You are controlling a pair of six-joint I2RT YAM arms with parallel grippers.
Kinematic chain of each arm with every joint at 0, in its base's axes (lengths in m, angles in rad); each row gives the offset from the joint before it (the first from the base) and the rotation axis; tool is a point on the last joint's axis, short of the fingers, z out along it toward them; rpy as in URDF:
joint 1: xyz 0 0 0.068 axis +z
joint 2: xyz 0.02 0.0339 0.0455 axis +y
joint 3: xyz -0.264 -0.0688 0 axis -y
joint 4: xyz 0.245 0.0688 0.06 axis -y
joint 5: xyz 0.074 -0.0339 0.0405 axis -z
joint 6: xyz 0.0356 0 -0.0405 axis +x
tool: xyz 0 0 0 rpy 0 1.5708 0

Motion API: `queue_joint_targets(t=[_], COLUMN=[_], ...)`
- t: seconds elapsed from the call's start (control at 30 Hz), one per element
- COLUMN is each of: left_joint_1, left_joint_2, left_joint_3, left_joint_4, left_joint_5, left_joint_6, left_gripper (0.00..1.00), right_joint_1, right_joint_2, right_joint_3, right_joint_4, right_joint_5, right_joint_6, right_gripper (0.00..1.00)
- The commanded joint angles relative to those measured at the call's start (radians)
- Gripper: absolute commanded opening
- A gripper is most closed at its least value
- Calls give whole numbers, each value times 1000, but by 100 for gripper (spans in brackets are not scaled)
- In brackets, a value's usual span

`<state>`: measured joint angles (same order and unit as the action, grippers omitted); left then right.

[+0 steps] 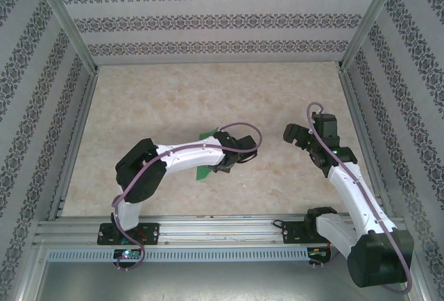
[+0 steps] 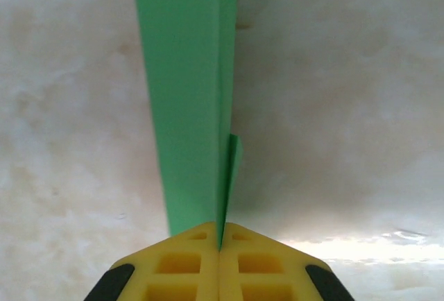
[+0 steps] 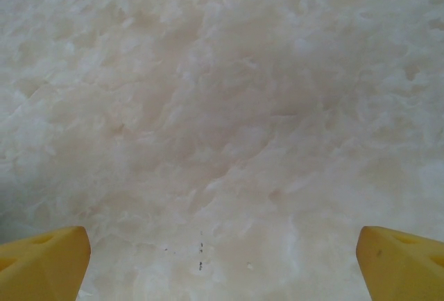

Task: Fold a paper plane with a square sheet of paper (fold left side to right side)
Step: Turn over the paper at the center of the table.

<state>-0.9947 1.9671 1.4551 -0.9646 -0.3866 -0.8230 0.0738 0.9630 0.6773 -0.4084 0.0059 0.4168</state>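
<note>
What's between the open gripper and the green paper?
In the top view, the left gripper pinching the green paper, and its purple cable; then only bare table up to the right gripper.

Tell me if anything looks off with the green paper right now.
Slightly: the folded green paper, pinched in the shut left tool, has a small flap splaying out right of the crease near the tool, so layers aren't flush.

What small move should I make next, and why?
Probably bring the right gripper left toward the paper. Its jaws are wide open over bare table, apart from the paper, while the left gripper is shut on the paper's folded edge. The free arm looks best placed to help with the next crease.
</note>
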Motion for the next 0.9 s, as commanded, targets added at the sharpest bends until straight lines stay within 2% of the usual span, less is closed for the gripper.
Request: queue_joint_targets(t=[0.0,0.17,0.3,0.4,0.63,0.87], left_joint_1=[8,33,62,92,203,341], left_joint_2=[14,6,-31,-87,-281,-484], left_joint_3=[20,31,14,-18,-197,-394], left_joint_4=[85,160,267,334,524,696], left_joint_5=[80,166,278,322,412,497], left_joint_6=[-2,25,47,69,125,174], left_gripper=[13,34,43,50,55,56], right_joint_1=[-14,-31,-47,-51,-47,39], right_joint_2=[13,30,54,67,104,157], right_joint_3=[-12,-6,8,22,31,34], right_joint_4=[10,9,-8,-39,-56,-32], right_joint_5=[-39,-98,-179,-238,-447,-508], right_joint_6=[-16,-10,-17,-31,17,96], right_gripper=[98,98,98,98,86,74])
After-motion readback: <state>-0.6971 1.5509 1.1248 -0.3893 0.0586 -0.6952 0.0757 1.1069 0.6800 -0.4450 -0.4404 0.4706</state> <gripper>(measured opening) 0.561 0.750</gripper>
